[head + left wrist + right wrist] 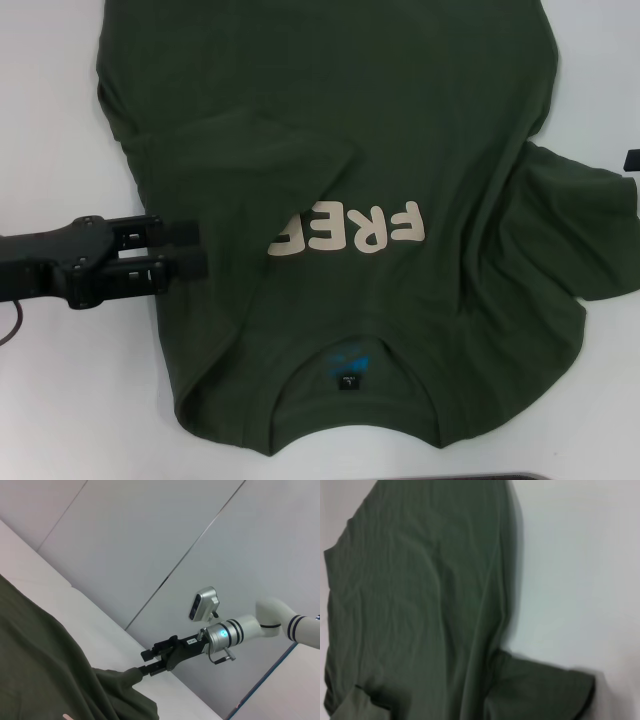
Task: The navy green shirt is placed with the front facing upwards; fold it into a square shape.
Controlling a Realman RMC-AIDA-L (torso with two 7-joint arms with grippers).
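Observation:
The navy green shirt (400, 130) lies face up on the white table, with its collar (350, 372) nearest me. Its left sleeve (270, 160) is folded in over the chest and hides the end of the cream "FREE" lettering (350, 230). My left gripper (198, 250) hovers beside the shirt's left edge, empty, fingers wide apart. My right gripper (145, 661) shows in the left wrist view at the spread right sleeve (120, 685), fingers apart, the lower one touching the cloth. Only a sliver of it (633, 158) shows in the head view.
The white table (60, 120) runs bare to the left of the shirt and also past the right sleeve (590, 220). A grey wall with panel seams (200, 535) stands behind the table. A cable (12, 325) hangs from my left arm.

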